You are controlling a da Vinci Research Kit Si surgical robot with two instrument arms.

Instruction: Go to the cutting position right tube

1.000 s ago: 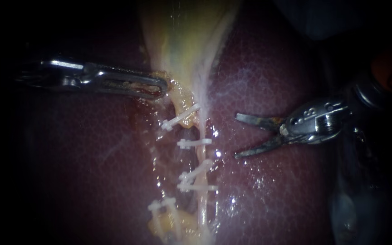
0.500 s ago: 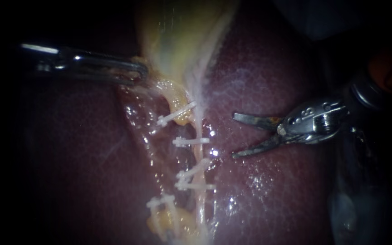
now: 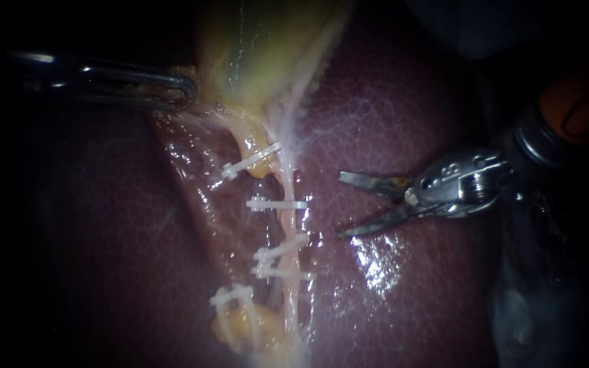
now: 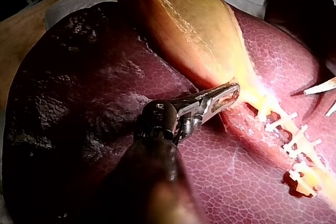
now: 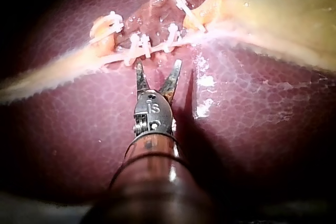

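Jaws of our right instrument stand wide apart and grasp nothing. We see them above the liver, just beside the right tube, tips facing the stretch between two clips without touching it. Our left instrument, jaws drawn together, is clenched on the edge of the gallbladder, well apart from that tube.

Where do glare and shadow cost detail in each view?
Endoscope view: the dark rim dims the left instrument gripping the gallbladder; glare on the wet liver beside the right instrument. Left wrist view: brightest by the clips. Right wrist view: the right instrument throws a shadow on the liver.
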